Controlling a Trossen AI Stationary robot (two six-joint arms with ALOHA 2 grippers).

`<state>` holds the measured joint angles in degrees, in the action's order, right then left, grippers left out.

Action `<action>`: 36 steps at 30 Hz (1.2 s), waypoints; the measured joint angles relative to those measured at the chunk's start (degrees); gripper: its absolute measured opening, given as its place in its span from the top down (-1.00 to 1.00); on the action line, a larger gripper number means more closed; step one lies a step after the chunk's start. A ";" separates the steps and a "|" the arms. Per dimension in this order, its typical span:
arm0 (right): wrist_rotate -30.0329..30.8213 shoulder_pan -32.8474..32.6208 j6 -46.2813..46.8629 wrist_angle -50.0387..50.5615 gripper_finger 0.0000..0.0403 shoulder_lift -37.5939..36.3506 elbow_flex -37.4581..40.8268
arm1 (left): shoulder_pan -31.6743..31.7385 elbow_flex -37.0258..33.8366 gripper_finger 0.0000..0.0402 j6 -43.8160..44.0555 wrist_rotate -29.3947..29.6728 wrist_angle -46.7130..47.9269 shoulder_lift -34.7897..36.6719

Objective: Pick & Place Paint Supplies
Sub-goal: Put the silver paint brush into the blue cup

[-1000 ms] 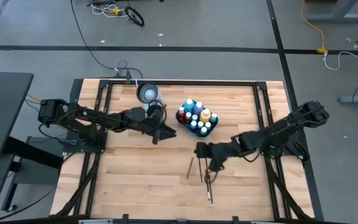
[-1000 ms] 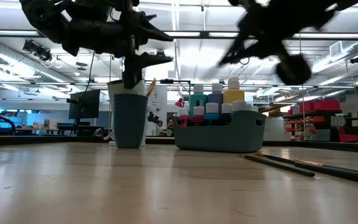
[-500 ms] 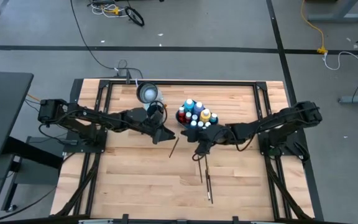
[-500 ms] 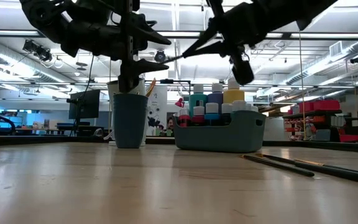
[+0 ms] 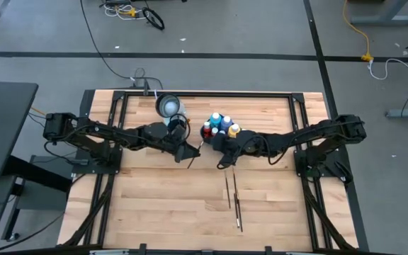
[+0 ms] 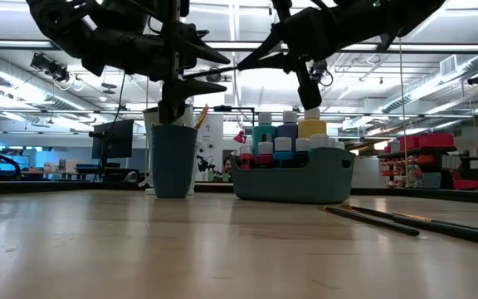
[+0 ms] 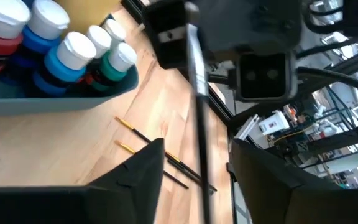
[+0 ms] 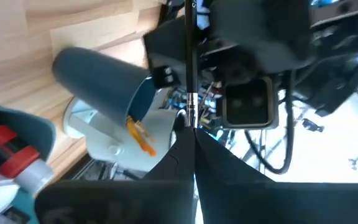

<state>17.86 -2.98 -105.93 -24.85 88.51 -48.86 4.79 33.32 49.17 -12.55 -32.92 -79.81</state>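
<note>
Right claw (image 5: pixel 222 157), clamped on a brush (image 8: pixel 188 68), offers it mid-air to spread left claw (image 5: pixel 192 153); next, you close left & release right.

Both arms reach inward above mid-table, the left gripper (image 5: pixel 192 154) with fingers spread, the right gripper (image 5: pixel 223 157) clamped tight, tips nearly meeting.

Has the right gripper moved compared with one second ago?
Yes. In the high view the right gripper went from near the brushes on the table leftward, to just beside the teal tray.
</note>
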 joint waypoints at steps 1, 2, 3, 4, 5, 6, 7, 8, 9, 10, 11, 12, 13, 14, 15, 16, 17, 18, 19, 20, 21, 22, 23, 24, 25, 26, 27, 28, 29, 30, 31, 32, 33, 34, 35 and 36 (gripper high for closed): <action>-0.34 0.00 -0.18 -0.35 1.00 -0.02 0.00 | 0.18 0.00 0.09 0.20 0.39 0.01 0.00; -0.61 0.00 -0.64 -0.66 1.00 -0.02 0.00 | 0.34 0.00 0.17 0.19 1.00 0.01 0.00; -0.82 0.00 -1.10 -0.87 1.00 -0.02 0.00 | 0.49 0.00 0.26 0.19 1.79 0.01 0.00; -0.72 0.00 -1.36 -1.14 1.00 -0.02 0.00 | 0.66 0.00 0.35 0.14 2.38 -0.01 0.00; -0.72 0.01 -1.42 -1.32 1.00 -0.02 0.00 | 0.80 0.00 0.45 -0.35 2.70 -0.09 0.00; -0.73 0.03 -1.25 -1.46 1.00 -0.02 0.00 | 1.00 0.00 0.56 -1.38 2.69 -0.33 0.00; -0.69 0.07 -1.07 -1.55 1.00 -0.02 0.00 | 1.06 -0.02 0.67 -2.39 2.61 -0.77 0.00; -0.66 0.06 -1.04 -1.61 1.00 -0.02 0.00 | 1.06 -0.02 0.78 -3.32 2.55 -1.35 0.00; -0.58 0.04 -1.03 -1.71 1.00 -0.02 0.00 | 1.06 -0.02 0.87 -4.35 2.37 -1.77 0.00; -0.78 0.04 -0.85 -1.81 0.99 -0.07 0.00 | 1.04 -0.10 0.89 -5.14 2.39 -2.18 0.00; -0.65 -0.09 -0.25 -1.98 0.98 -0.07 0.00 | 1.03 -0.12 0.89 -5.85 2.34 -2.38 -0.02; -0.61 -0.19 1.05 -2.33 0.96 -0.07 0.00 | 1.04 -0.13 0.88 -6.21 2.31 -2.67 -0.02; -0.48 -0.32 2.86 -2.56 0.94 -0.10 0.00 | 1.04 -0.13 0.86 -6.39 2.33 -2.87 -0.02; -0.33 -0.52 4.75 -2.73 0.91 -0.11 0.00 | 1.03 -0.13 0.83 -6.61 2.26 -2.97 -0.02; -0.36 -0.74 6.47 -2.84 0.89 -0.11 0.00 | 1.01 -0.13 0.81 -6.97 2.21 -2.96 -0.02; -0.74 -0.97 7.75 -3.00 0.86 -0.11 0.00 | 0.99 -0.13 0.80 -7.67 2.26 -2.97 -0.02; -1.12 -1.24 8.62 -3.44 0.83 -0.11 0.00 | 1.02 -0.13 0.81 -8.33 2.40 -3.05 -0.02; -1.24 -1.43 9.32 -4.14 0.81 -0.11 0.00 | 1.06 -0.11 0.83 -9.17 2.59 -3.01 -0.02; -1.24 -1.66 9.59 -5.06 0.78 -0.11 0.00 | 1.06 -0.11 0.86 -9.65 2.65 -2.92 -0.02; -1.22 -1.91 10.11 -5.73 0.76 -0.11 0.00 | 1.07 -0.11 0.89 -10.39 2.76 -3.00 -0.02; -1.18 -2.12 11.28 -6.30 0.74 -0.11 0.00 | 1.08 -0.11 0.89 -11.17 2.93 -3.31 -0.02; -0.79 -2.41 12.98 -6.74 0.72 -0.11 0.00 | 1.07 -0.11 0.89 -12.32 3.04 -3.86 0.05; -0.02 -2.74 14.91 -7.35 0.71 -0.11 0.00 | 1.12 -0.11 0.89 -13.52 3.05 -3.94 0.57; 1.16 -3.15 17.14 -7.92 0.69 -0.11 0.00 | 1.17 -0.11 0.89 -14.81 3.03 -3.87 1.40; 2.41 -3.49 19.34 -8.05 0.68 -0.11 -0.02 | 1.19 -0.09 0.89 -16.28 3.08 -4.42 2.14; 3.56 -3.85 21.49 -7.92 0.67 -0.11 -0.02 | 1.21 -0.02 0.89 -17.68 3.48 -3.92 3.19; 4.60 -4.14 23.89 -7.64 0.66 -0.11 -0.02 | 1.21 -0.02 0.88 -18.93 4.07 -2.59 4.58; 5.44 -4.32 26.43 -7.59 0.66 -0.11 -0.02 | 1.21 -0.09 0.86 -20.51 4.74 -1.89 6.11; 6.02 -4.45 29.21 -7.58 0.65 -0.11 -0.02 | 1.21 -0.09 0.86 -22.22 5.21 -1.83 7.57; 6.52 -4.57 31.78 -7.51 0.65 -0.11 -0.02 | 1.21 -0.07 0.86 -23.82 5.69 -1.08 9.43; 6.76 -4.59 34.20 -7.34 0.65 -0.11 -0.02 | 1.21 -0.07 0.86 -25.43 6.14 0.36 11.57; 6.76 -4.57 36.47 -7.26 0.66 -0.11 -0.02 | 1.21 -0.09 0.87 -27.55 7.16 1.30 13.63; 6.64 -4.57 38.17 -7.31 0.66 -0.11 -0.02 | 1.21 -0.09 0.88 -29.75 8.45 2.26 15.75; 6.31 -4.57 39.47 -7.33 0.66 -0.11 -0.02 | 1.17 -0.07 0.88 -32.47 10.19 3.57 17.70; 5.98 -4.57 40.42 -7.32 0.67 -0.11 -0.02 | 1.01 -0.07 0.88 -34.92 12.57 5.42 19.79; 5.50 -4.57 41.04 -7.31 0.67 -0.11 -0.02 | 0.69 -0.09 0.88 -37.32 15.65 6.72 21.46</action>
<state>23.36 -7.55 -64.88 -32.16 88.40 -48.88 5.48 33.23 11.85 3.10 -26.20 -58.35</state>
